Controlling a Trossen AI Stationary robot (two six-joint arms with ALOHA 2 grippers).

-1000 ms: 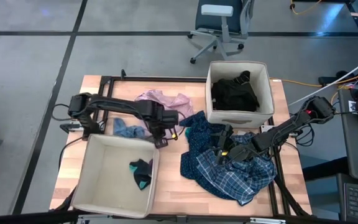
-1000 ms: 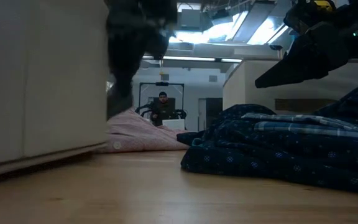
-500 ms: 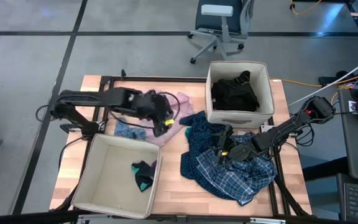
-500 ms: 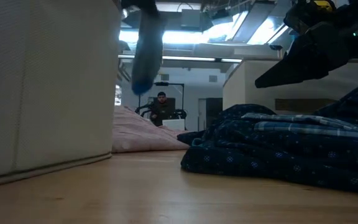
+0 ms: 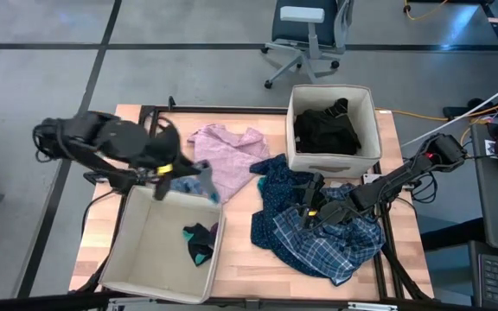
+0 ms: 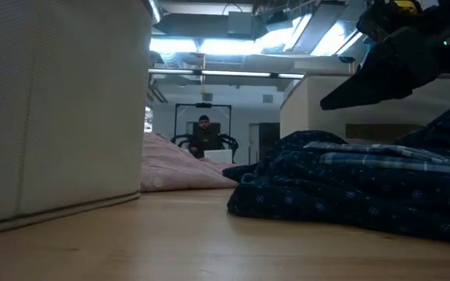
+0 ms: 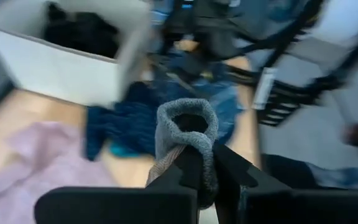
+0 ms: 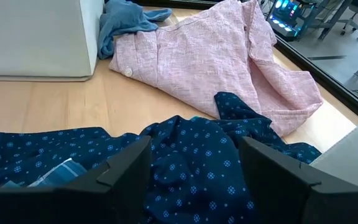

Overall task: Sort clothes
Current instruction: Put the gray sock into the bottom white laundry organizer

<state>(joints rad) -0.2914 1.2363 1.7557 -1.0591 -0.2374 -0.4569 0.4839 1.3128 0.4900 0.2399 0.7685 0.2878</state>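
My left gripper (image 5: 164, 170) is shut on a grey sock (image 7: 185, 124), up over the far edge of the near-left beige bin (image 5: 137, 259). A teal and black sock (image 5: 199, 240) lies in that bin. My right gripper (image 5: 309, 212) is open and empty, low over the blue-white plaid shirt (image 5: 318, 233); its fingers spread over the navy patterned garment in the right wrist view (image 8: 194, 180). The pink patterned top (image 5: 227, 151) lies flat at the table's far middle. A small blue denim item (image 5: 180, 181) lies beside it. Black pieces (image 5: 327, 130) fill the far-right bin (image 5: 366, 155). My left gripper pinches the grey sock between its two fingers (image 7: 188, 168), just below the sock's open cuff (image 7: 188, 121). The cuff stands past the fingertips. The sock is lifted clear of the table; the rest of it hangs in view from the fingers.
In the low view the near-left bin's wall (image 6: 53, 109) fills the left, with the pink top (image 6: 178, 168) and plaid shirt (image 6: 350, 183) beyond. A person (image 6: 204, 133) sits far behind the table. Bare wood (image 5: 232, 250) shows between the near-left bin and the shirt.
My left gripper has swung from beside the pink top toward the table's left edge and risen, carrying the sock out of the low view. The pink top, which the arm partly hid before, shows in full. My right gripper has kept still.
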